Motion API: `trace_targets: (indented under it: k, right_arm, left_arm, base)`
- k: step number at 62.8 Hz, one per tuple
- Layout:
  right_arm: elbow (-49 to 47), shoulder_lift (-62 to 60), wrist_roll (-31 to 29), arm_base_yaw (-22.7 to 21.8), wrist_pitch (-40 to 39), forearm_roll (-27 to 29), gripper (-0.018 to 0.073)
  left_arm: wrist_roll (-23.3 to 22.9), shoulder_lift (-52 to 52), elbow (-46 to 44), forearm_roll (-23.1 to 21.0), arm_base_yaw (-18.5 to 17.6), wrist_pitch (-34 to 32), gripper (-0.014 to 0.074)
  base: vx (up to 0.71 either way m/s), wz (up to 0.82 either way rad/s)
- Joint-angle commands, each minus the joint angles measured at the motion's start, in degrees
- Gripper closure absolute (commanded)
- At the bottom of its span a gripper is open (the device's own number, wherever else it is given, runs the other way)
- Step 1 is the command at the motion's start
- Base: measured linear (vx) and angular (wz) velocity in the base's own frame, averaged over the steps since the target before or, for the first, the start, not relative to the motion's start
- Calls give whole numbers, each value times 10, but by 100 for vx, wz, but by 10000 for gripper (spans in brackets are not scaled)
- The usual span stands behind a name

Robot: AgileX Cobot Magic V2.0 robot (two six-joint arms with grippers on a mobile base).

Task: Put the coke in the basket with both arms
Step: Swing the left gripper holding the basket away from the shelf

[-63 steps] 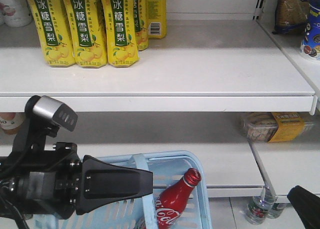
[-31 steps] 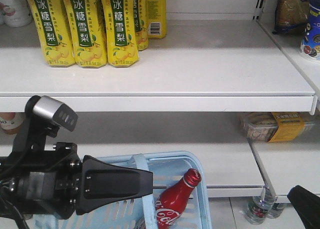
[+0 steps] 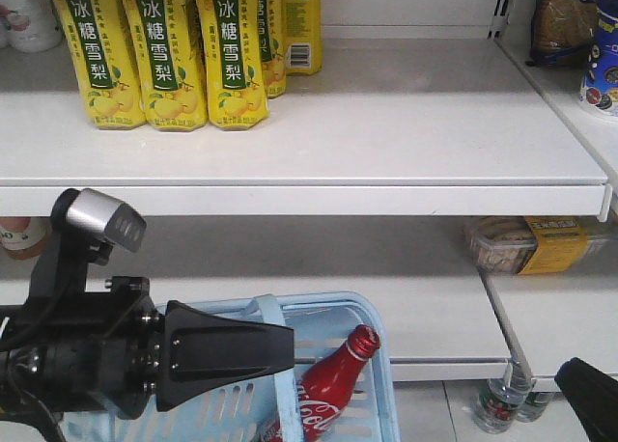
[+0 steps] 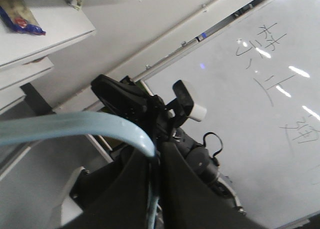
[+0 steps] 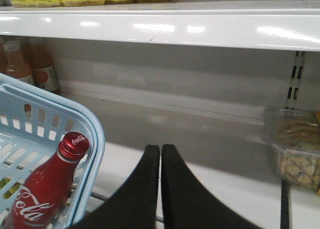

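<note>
One red coke (image 3: 323, 396) is seen leaning inside the basket (image 3: 381, 365), which has dropped slightly, held by the left gripper (image 4: 156, 161) clamped on its handle; the right gripper (image 5: 160, 154) is closed empty.

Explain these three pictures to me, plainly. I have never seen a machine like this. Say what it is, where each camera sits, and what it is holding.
This is a two-armed robot in front of shop shelves. One camera looks forward from its body; one sits on each wrist.

The front view shows the left gripper and the pale blue basket with the red coke bottle leaning inside. Yellow drink cartons stand on the upper shelf.

The left wrist view shows the left gripper's fingers shut on the basket handle.

The right wrist view shows the right gripper shut and holding nothing, beside the basket; a clear food box lies on the lower shelf.
</note>
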Motion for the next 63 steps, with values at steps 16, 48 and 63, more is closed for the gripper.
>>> trace_targets:
  k: [16, 48, 63]
  right_arm:
    - [-15, 4, 0, -2, -40, 0, 564]
    - [-15, 4, 0, -2, -40, 0, 564]
    - [-15, 4, 0, -2, -40, 0, 564]
  left_arm:
    - [287, -72, 32, -98, -4, 13, 603]
    - [465, -189, 162, -299, -4, 175, 603]
    - [589, -230, 194, -402, -4, 255, 603]
  base:
    - [0, 0]
    - [0, 0]
    - [0, 0]
